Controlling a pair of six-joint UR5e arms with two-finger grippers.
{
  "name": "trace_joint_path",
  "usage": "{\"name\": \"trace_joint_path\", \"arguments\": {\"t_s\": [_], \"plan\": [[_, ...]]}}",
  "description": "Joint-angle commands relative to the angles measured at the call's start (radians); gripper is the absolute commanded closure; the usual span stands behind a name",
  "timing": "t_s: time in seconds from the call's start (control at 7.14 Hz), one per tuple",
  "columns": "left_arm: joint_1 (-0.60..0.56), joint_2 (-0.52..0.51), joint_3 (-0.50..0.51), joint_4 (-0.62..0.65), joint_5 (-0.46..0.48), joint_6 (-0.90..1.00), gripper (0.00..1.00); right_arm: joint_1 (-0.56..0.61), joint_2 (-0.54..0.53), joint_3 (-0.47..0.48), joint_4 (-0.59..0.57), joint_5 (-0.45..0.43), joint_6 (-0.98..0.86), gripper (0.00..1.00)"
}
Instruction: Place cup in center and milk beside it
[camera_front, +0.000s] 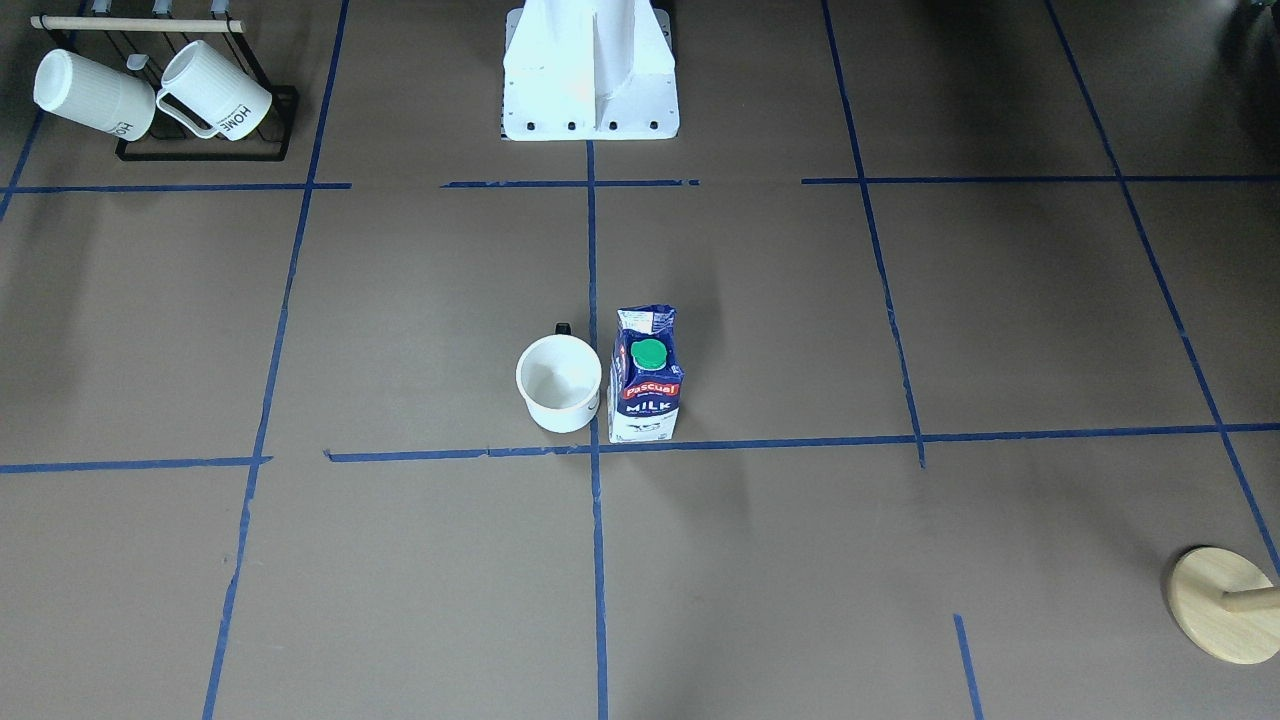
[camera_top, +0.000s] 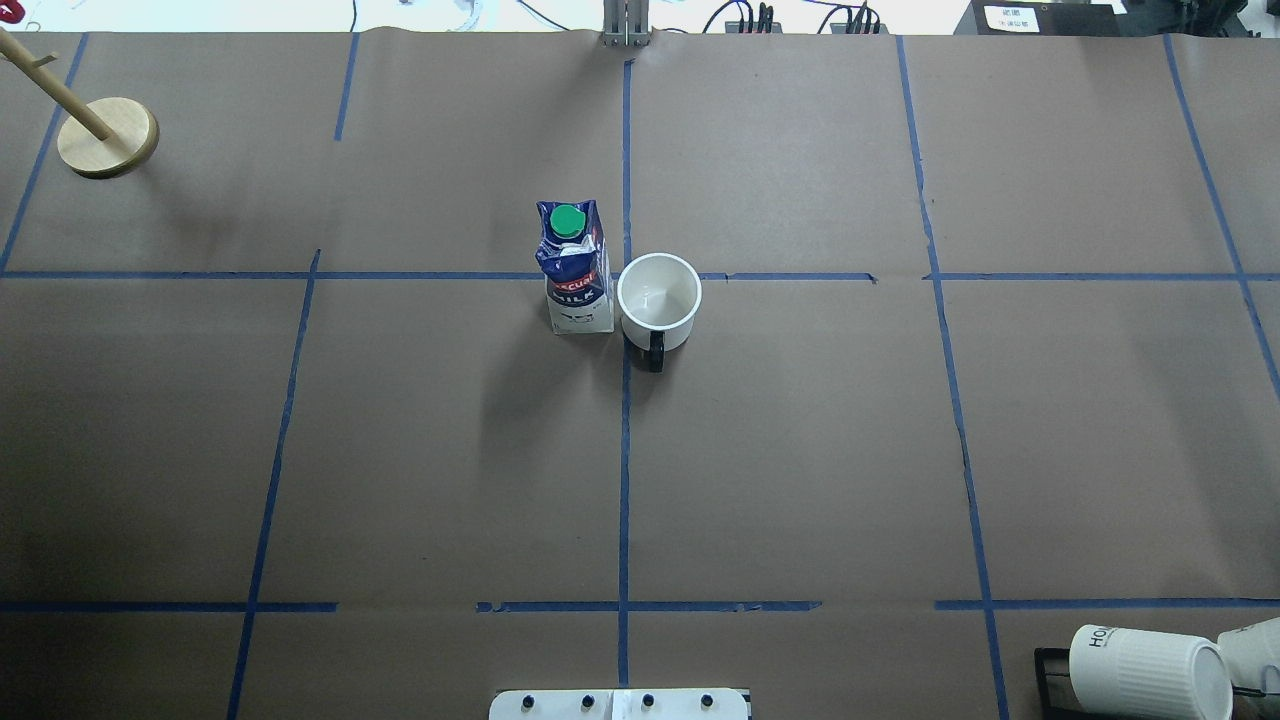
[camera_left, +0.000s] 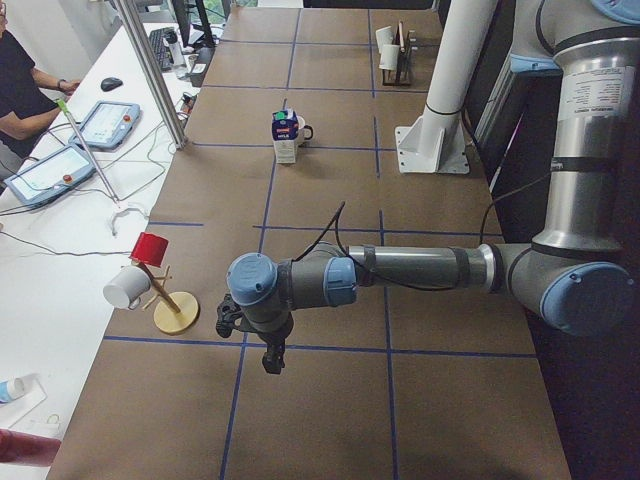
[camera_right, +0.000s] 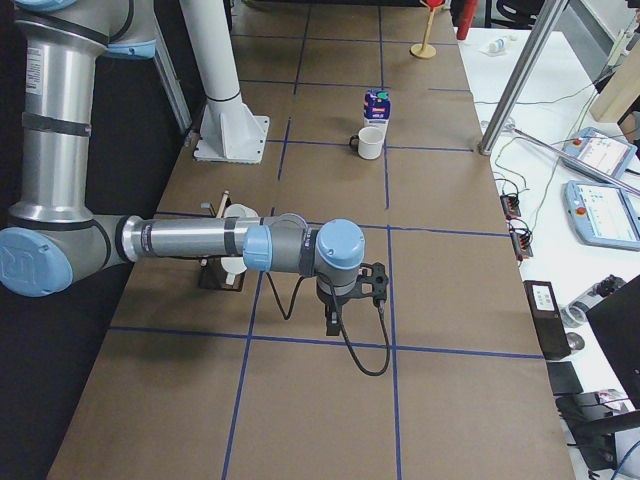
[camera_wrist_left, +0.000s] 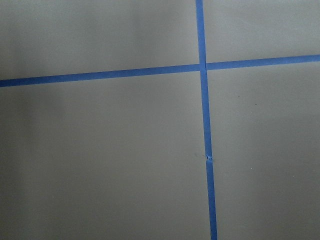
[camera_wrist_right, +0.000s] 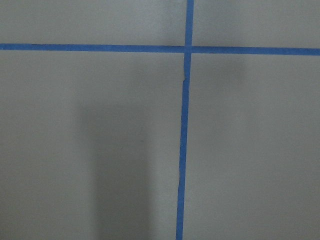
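Nearest the side cameras, each arm reaches out level over the brown desk (camera_front: 900, 320) with its tool pointing down. The left pincer (camera_left: 272, 362) hangs well apart from the centre crossing (camera_front: 594, 449) of blue tape, toward the robot's left end. The right pincer (camera_right: 331, 325) hangs well apart from that crossing toward the robot's right end. Neither holds anything, and whether their fingers are wide or narrow cannot be told.

A white cup (camera_front: 559, 384) stands upright just on the robot's side of the crossing, slightly to the robot's right, its black handle pointing toward the robot. A blue and white milk carton (camera_front: 646, 380) with a green cap stands upright just beside the cup, on the robot's left of the crossing. Whether the two touch cannot be told.

Far from the crossing, ribbed white mugs (camera_front: 150, 95) hang on a black rack (camera_front: 205, 152) at the robot's right. A round wooden stand (camera_front: 1225, 605) sits far toward the robot's left.
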Motion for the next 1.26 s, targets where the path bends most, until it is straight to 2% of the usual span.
{"name": "trace_joint_path", "arguments": {"t_s": [0.0,1.12], "plan": [[0.000,-0.002,-0.001,0.000,0.000,0.000,0.00,0.004,0.000,-0.063,0.088,0.000,0.006,0.00],[0.000,-0.002,0.001,0.000,0.000,0.000,0.00,0.024,0.014,-0.062,0.096,0.002,0.011,0.00]]}}
